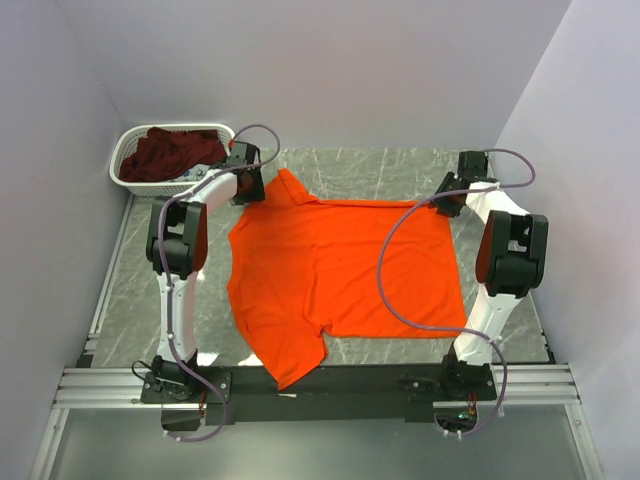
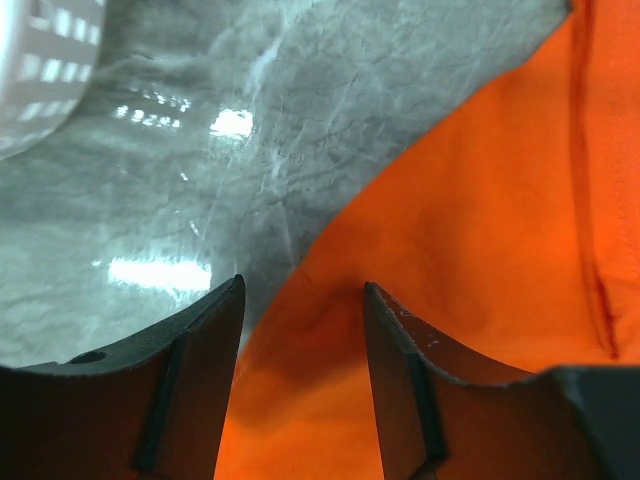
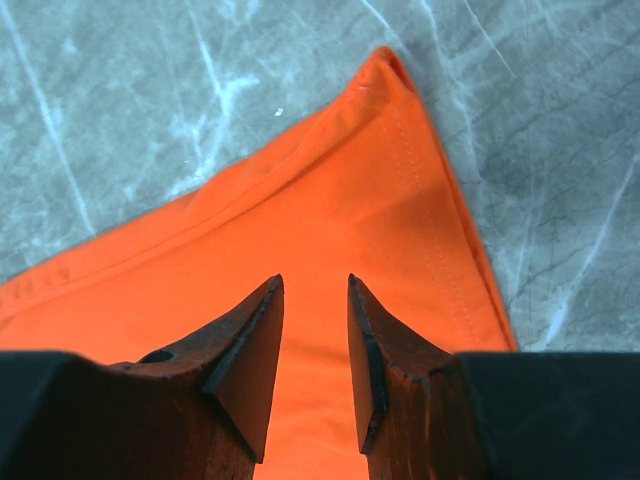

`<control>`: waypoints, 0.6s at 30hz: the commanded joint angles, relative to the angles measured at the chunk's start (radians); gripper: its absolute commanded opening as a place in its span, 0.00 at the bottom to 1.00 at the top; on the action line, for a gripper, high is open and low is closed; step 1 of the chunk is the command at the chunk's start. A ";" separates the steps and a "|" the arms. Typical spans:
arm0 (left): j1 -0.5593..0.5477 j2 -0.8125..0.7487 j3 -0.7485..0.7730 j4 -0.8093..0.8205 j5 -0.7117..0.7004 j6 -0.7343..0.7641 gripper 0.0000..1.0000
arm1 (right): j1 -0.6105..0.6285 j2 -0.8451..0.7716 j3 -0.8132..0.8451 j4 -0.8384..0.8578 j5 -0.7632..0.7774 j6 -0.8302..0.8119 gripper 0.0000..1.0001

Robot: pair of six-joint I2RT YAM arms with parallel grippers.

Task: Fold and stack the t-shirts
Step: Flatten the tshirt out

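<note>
The bright orange t-shirt (image 1: 340,270) lies spread flat on the grey marble table, its collar at the far left and a sleeve hanging toward the near edge. The dark maroon t-shirt (image 1: 172,152) lies bunched in the white basket (image 1: 130,170). My left gripper (image 1: 250,182) hovers over the orange shirt's far-left edge; in the left wrist view it (image 2: 303,290) is open, with orange cloth (image 2: 480,250) showing below the gap. My right gripper (image 1: 450,195) is over the shirt's far-right corner; in the right wrist view it (image 3: 315,282) is open above the hemmed corner (image 3: 385,75).
The basket stands at the far left corner of the table, just behind the left gripper, and its rim (image 2: 40,60) shows in the left wrist view. White walls close in on three sides. A metal rail (image 1: 320,385) carries both arm bases along the near edge.
</note>
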 commanded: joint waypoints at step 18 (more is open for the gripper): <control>-0.003 0.097 0.032 0.004 0.048 0.098 0.25 | -0.073 0.126 0.189 -0.057 0.081 -0.167 0.48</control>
